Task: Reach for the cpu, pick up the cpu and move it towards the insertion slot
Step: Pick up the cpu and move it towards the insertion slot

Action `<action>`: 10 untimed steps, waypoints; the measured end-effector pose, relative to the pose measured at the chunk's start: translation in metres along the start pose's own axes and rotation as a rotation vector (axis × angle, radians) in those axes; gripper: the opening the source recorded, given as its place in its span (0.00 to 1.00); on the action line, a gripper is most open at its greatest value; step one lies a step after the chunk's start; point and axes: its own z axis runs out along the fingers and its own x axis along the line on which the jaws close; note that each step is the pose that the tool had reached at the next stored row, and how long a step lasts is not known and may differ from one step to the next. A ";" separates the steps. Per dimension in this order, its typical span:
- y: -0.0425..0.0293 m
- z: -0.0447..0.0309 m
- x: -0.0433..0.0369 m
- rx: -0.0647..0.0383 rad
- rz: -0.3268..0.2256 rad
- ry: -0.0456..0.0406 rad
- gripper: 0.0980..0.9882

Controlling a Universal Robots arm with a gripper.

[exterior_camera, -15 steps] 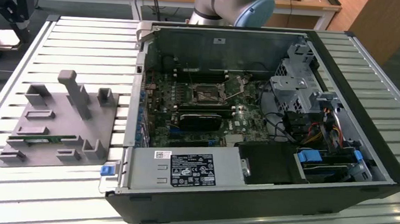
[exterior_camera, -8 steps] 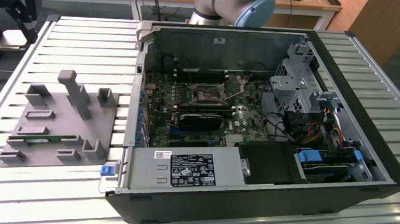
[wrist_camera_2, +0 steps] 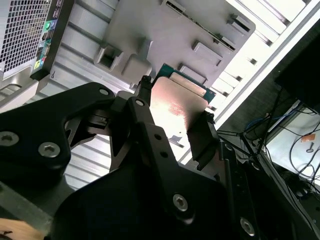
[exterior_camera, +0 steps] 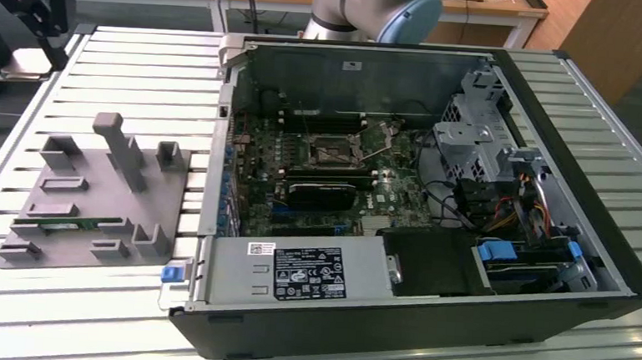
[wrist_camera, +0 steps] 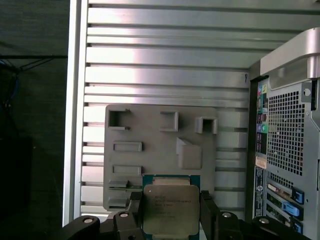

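While the end effector (wrist_camera: 170, 215) is closed on the cpu (wrist_camera: 167, 207), it holds the chip by two opposite edges alone, with one black finger (wrist_camera: 207, 212) pressed to each side. The cpu is a flat square chip with a silver top on a green board. It hangs above the grey moulded tray (wrist_camera: 160, 145), which lies on the slatted metal table (wrist_camera: 165, 60) beside the back panel of the computer case (wrist_camera: 285, 130).

The grip looks slim. Thin edges give the fingers little to press on, so the chip could tilt or slip in transit. It could then drop onto the tray or table, or reach the socket crooked. The raised case wall is a second hazard, because a low pass could knock the chip loose.

In the second wrist view, glare washes over the chip's top and its green far edge pokes out past the fingers. In the exterior view, the insertion slot (exterior_camera: 329, 151) sits on the motherboard (exterior_camera: 298, 179) inside the open case. It is a small square socket with a dark centre and a silvery frame, well apart from the tray at the exterior view's left.
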 end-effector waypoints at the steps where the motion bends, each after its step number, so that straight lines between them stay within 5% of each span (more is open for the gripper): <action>1: 0.0000 0.0000 -0.0009 0.000 0.000 0.0000 0.50; 10: -0.0001 -0.0001 -0.0079 0.000 0.000 0.0000 0.50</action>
